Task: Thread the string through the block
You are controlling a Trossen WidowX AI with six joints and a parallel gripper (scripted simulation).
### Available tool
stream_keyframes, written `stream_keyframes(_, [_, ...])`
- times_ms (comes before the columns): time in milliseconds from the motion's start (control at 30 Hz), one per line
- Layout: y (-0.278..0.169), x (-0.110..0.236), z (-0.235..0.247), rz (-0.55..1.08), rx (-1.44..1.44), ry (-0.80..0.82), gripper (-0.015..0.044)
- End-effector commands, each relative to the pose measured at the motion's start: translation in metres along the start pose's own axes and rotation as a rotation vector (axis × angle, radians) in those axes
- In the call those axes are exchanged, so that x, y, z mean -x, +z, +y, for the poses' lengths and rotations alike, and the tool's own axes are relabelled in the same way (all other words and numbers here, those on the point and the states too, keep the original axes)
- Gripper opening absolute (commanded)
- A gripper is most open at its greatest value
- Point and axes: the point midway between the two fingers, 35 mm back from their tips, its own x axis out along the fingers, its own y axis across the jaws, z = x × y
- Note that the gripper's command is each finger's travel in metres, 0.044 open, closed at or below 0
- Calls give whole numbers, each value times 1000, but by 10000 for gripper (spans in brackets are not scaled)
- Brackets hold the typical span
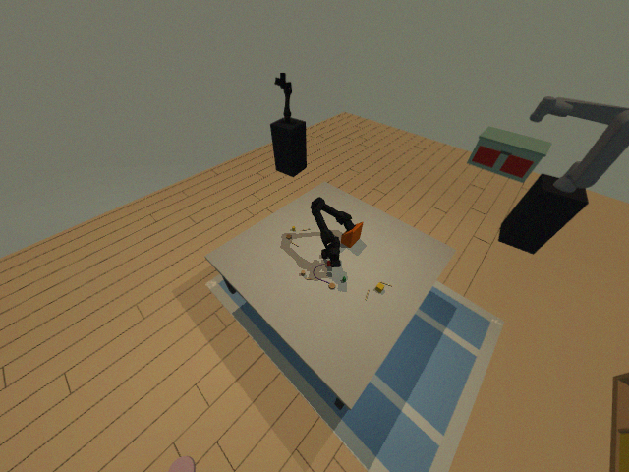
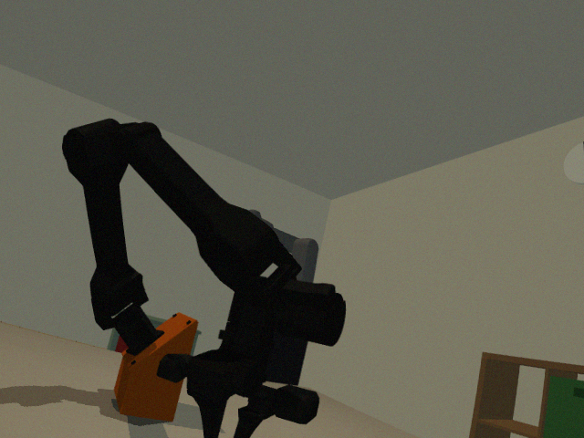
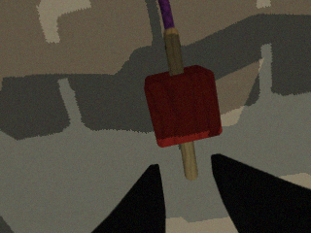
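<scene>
- Here, the gripper (image 3: 185,194) is seen from the wrist view with its two dark fingers partly apart, and nothing is held between them.
- A thin wooden stick (image 3: 189,160) is passed through the red block (image 3: 184,106), which lies just ahead of the fingertips.
- The near end of the stick comes out of the block on the side facing the gripper and reaches into the gap between the two fingertips, but it is not clamped.
- The far end of the stick comes out on the other side of the block, and the purple string (image 3: 166,12) is joined to it there and runs further away from the gripper.
- In the top view, the arm (image 1: 324,223) is bent down over the grey table (image 1: 314,345), with its orange base (image 1: 352,233) behind it.
- A small green object (image 1: 344,278) and a yellow object (image 1: 379,287) are lying on the table to the side of the gripper, apart from it.
- A round wooden button (image 1: 332,285) is seen near the gripper on the table.
</scene>
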Motion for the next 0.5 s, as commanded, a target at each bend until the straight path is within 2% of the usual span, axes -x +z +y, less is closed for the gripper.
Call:
stream_keyframes(0, [0, -7, -2, -4, 6, -4, 120])
stream_keyframes(400, [-1, -20, -4, -5, 6, -7, 120])
stream_keyframes(467, [0, -19, -3, -1, 0, -6, 68])
